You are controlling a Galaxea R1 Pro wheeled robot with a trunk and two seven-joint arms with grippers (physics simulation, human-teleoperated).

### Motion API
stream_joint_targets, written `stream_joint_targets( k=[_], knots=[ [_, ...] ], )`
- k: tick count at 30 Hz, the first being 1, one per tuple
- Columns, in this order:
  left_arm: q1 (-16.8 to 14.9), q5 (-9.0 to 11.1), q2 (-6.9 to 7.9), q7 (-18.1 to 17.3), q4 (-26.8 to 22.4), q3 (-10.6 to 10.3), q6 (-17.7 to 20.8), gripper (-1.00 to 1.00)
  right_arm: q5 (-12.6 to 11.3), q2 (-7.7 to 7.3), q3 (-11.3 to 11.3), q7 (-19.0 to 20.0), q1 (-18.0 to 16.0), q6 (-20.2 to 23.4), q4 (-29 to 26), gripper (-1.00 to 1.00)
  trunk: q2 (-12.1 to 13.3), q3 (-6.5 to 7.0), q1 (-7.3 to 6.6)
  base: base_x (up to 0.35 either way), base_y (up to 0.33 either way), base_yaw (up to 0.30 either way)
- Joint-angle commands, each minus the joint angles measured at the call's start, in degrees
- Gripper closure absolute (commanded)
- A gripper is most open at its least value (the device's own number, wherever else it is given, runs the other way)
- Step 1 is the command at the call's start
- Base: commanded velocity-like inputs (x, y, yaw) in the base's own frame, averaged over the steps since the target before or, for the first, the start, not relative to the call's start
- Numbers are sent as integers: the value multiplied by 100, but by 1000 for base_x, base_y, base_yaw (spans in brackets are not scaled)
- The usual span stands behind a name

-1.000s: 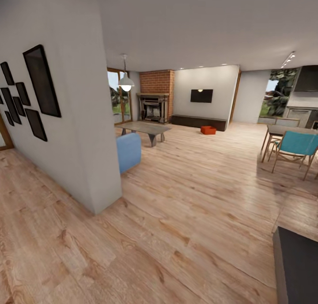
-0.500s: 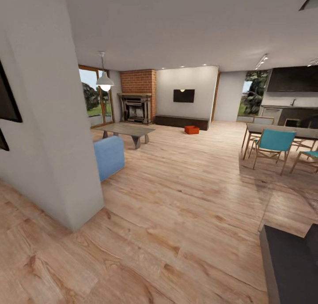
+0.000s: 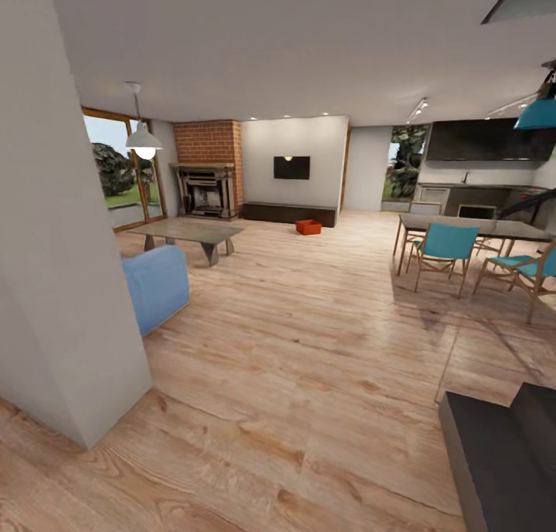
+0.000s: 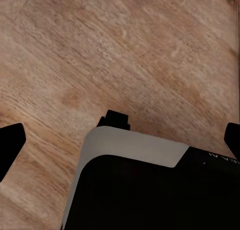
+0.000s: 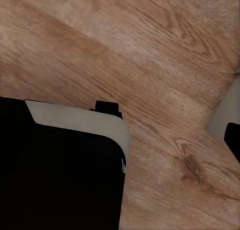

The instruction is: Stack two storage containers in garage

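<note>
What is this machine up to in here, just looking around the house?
It is on its way, holding nothing yet. From its head camera you see an open living room with a light wood plank floor, a brick fireplace and a wall TV. One orange-red storage container sits on the floor by the long dark cabinet, far across the room. Both wrist cameras look down at bare wood floor.

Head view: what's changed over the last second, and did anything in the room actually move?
Only the camera moved: the view swung right, so the wall, fireplace and orange-red container slid left, the picture frames left the frame, and more of the dining table and kitchen appeared. The container sits as before on the wood floor by the low cabinet.
</note>
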Motion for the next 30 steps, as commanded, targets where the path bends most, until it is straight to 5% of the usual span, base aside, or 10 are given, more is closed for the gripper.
stream_joint_targets(
  k=[1,14,30],
  knots=[
    [-2,44,0,13,-1,-49,-10,-100,-42,4,50,-4,-7,-29,16,-100,-3,-6,3,318,106,-251],
    [-2,44,0,13,-1,-49,29,-100,-44,4,33,-8,-7,-31,16,-100,-3,-6,3,321,14,-234],
    [-2,44,0,13,-1,-51,28,-100,-25,13,42,-10,-7,-37,16,-100,-3,-6,3,322,0,-11]
  ],
)
